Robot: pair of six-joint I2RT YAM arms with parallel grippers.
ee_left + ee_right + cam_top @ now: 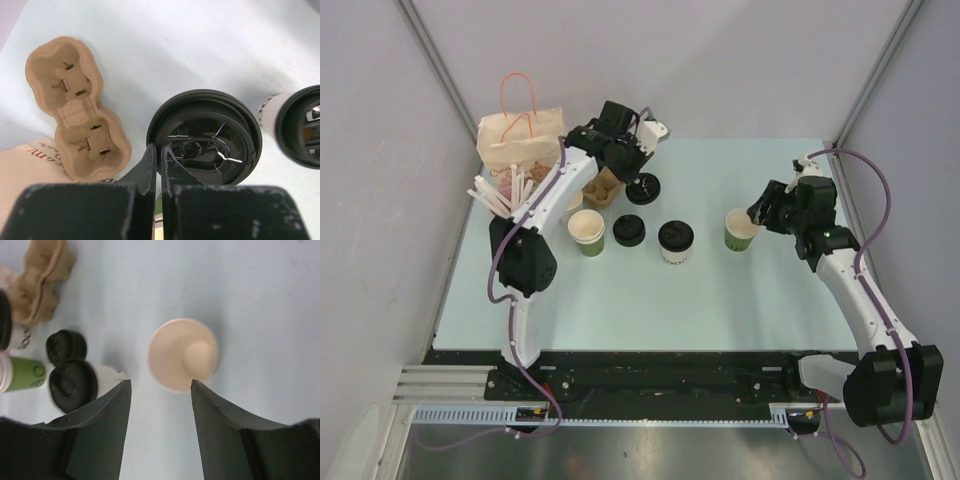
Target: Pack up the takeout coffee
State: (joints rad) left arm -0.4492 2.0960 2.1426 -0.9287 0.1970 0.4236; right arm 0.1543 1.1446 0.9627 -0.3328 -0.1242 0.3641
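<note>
A white-sided cup with a black lid (675,240) stands mid-table; it also shows in the left wrist view (300,130) and the right wrist view (75,385). No green-sided cup with a lid shows. My left gripper (642,180) (160,150) is shut on the rim of a loose black lid (643,190) (205,137), next to the cardboard carrier (603,187) (75,105). My right gripper (757,215) (160,385) is open and empty, over a lidless green cup (742,230) (183,354).
A second lidless green cup (587,232) (22,374) and another loose black lid (628,231) (66,346) sit left of the white cup. A paper bag (520,135) and a pink cup of straws (500,195) stand at the back left.
</note>
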